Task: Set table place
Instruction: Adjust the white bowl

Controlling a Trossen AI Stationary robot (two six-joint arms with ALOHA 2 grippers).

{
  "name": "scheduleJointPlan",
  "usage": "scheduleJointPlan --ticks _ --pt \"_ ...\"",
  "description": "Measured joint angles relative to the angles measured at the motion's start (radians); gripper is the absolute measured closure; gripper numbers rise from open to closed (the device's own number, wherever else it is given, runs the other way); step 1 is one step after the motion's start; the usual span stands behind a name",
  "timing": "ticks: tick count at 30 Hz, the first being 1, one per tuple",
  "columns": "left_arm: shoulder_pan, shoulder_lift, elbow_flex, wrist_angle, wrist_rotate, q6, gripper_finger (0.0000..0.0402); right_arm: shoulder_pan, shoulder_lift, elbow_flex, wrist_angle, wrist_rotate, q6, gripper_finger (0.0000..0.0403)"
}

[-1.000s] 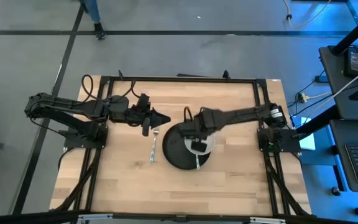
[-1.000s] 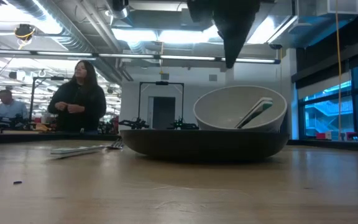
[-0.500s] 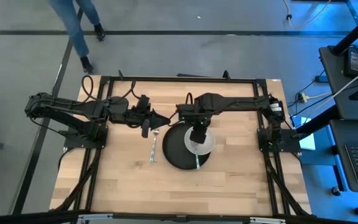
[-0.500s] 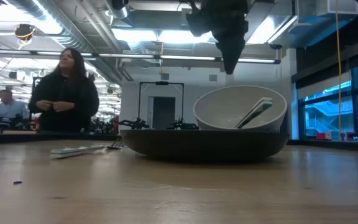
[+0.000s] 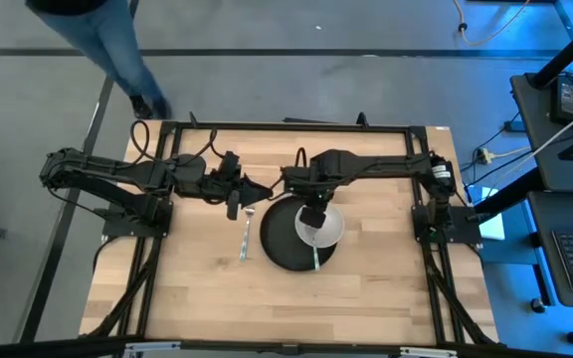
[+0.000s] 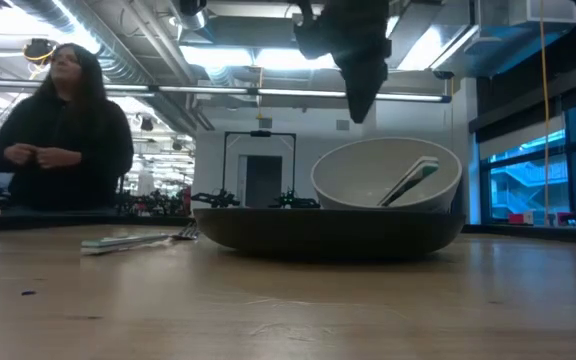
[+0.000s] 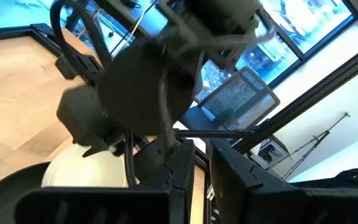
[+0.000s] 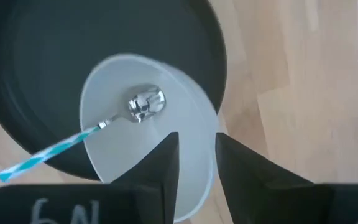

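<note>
A round black plate (image 5: 279, 244) lies on the table (image 5: 366, 288). A white bowl (image 5: 326, 231) sits tilted on its right part. A spoon (image 8: 145, 104) with a teal-and-white striped handle (image 6: 415, 178) lies in the bowl, its handle leaning on the near rim. A silver fork (image 5: 246, 236) lies flat on the wood left of the plate. My right gripper (image 5: 312, 213) hangs above the bowl, pointing down, open by a narrow gap (image 8: 197, 140). My left gripper (image 5: 263, 189) hovers, slightly open, just beyond the fork's far end.
Black frame rails (image 5: 286, 126) edge the table. A person (image 6: 58, 130) in dark clothes stands beyond the far edge, toward the left. Bare wood (image 5: 386, 278) lies near and right of the plate.
My right arm has swung its forearm toward the far edge while its gripper has stayed over the bowl, now pointing straight down and shifted slightly toward that edge. Plate, bowl, spoon and fork have kept still. The person beyond the table has walked left.
</note>
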Motion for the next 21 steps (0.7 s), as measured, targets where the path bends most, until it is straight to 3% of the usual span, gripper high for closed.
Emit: scheduleJointPlan --ticks 5,9,21 --pt "0.0 0.0 0.0 0.0 -0.006 0.0 0.0358 0.024 0.0 -0.095 0.0 0.012 -0.002 0.0296" --pt "0.0 0.0 0.0 0.001 -0.008 0.0 0.0358 0.048 0.002 -0.141 -0.009 0.149 0.003 0.0296" --pt "0.021 0.0 0.0 0.002 -0.03 0.003 0.0358 0.074 0.002 -0.115 0.004 0.172 -0.026 0.0296"
